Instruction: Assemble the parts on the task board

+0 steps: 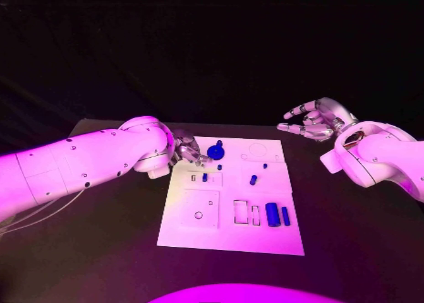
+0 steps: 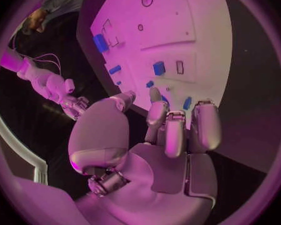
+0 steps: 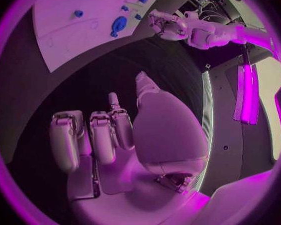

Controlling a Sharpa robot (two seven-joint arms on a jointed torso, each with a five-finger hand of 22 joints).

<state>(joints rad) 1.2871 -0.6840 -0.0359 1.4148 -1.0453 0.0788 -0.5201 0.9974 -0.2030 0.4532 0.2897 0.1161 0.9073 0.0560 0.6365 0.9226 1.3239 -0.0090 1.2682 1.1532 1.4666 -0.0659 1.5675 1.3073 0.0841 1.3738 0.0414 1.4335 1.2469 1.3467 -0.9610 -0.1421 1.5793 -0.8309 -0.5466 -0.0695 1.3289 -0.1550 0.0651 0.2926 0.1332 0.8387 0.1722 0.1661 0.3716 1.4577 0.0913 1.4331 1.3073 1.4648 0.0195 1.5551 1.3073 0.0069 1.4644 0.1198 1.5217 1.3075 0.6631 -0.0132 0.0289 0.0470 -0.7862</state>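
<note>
the task board (image 1: 232,214) lies flat in the middle of the black table (image 1: 102,252), a white plate with its long sides running from the near edge toward the far edge. the parts sit on it: a round blue part (image 1: 216,151) near its far left corner, a small blue peg (image 1: 253,180) about mid-board, and a blue block (image 1: 273,214) with a slim blue bar (image 1: 285,216) just beside it near the right edge of the board's near half. the left arm (image 1: 84,165) comes in low across the table's left side, its left hand (image 1: 187,151) at the far left corner of the board, just beside the round blue part; in the left wrist view its fingers (image 2: 175,131) are curled inward over the board's edge, with a small blue piece (image 2: 187,103) showing just past the fingertips, and i cannot tell whether the hand pinches anything. the right arm (image 1: 380,161) is raised beyond the board's far right corner, well apart from the board, and the right hand (image 1: 316,120) hangs over bare table with its fingers spread and loosely bent, holding nothing; the right wrist view shows its palm and fingers (image 3: 103,135) apart over dark table.
</note>
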